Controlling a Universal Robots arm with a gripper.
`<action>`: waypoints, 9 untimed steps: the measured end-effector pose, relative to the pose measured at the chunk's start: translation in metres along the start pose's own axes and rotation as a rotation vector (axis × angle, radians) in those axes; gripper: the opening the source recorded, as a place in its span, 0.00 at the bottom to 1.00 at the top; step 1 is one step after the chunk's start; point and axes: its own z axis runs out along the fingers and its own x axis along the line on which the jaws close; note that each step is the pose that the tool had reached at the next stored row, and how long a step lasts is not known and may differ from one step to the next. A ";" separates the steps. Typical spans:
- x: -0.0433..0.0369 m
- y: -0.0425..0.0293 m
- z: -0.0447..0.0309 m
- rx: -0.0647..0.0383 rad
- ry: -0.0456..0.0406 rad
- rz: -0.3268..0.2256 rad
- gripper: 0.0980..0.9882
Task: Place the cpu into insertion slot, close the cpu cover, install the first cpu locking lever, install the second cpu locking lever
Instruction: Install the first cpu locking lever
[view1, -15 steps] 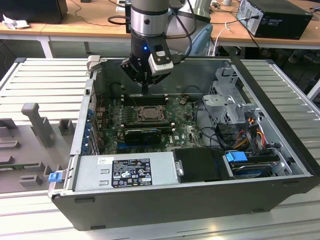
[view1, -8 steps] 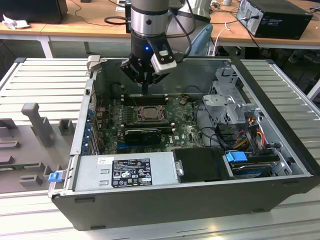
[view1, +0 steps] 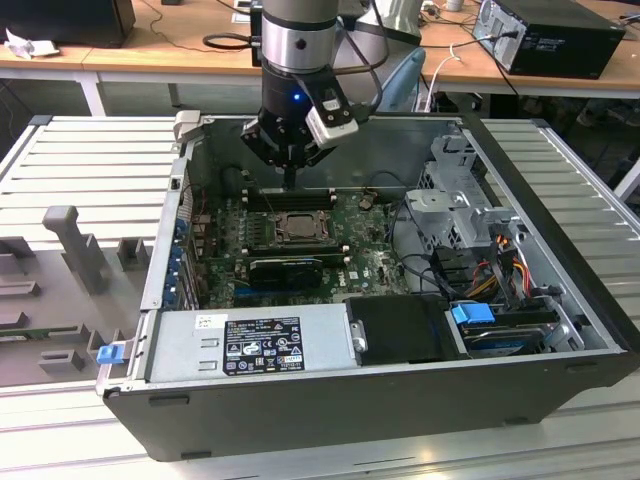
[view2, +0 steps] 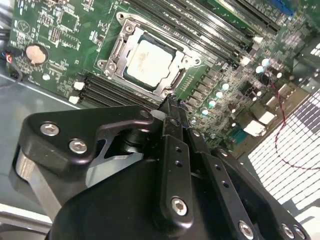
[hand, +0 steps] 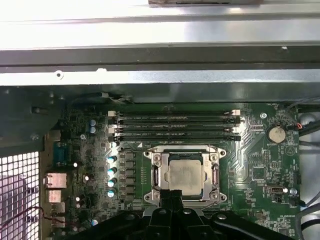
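Ribbed metal table (view1: 90, 150), open computer case (view1: 400, 400) on it, grey blocks (view1: 70, 235) toward the exterior view's left

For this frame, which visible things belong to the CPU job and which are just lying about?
Job: cpu, sitting in the insertion slot; cpu cover; gripper, tip at the socket's edge.
Lying about: memory slots; coin battery; power supply; long black card.
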 end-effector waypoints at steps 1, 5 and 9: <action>-0.0001 0.0000 0.0001 0.001 -0.0003 -0.024 0.01; 0.0000 0.0000 0.0007 0.004 0.0027 -0.129 0.01; 0.0021 -0.0001 0.0016 0.005 0.0053 -0.205 0.01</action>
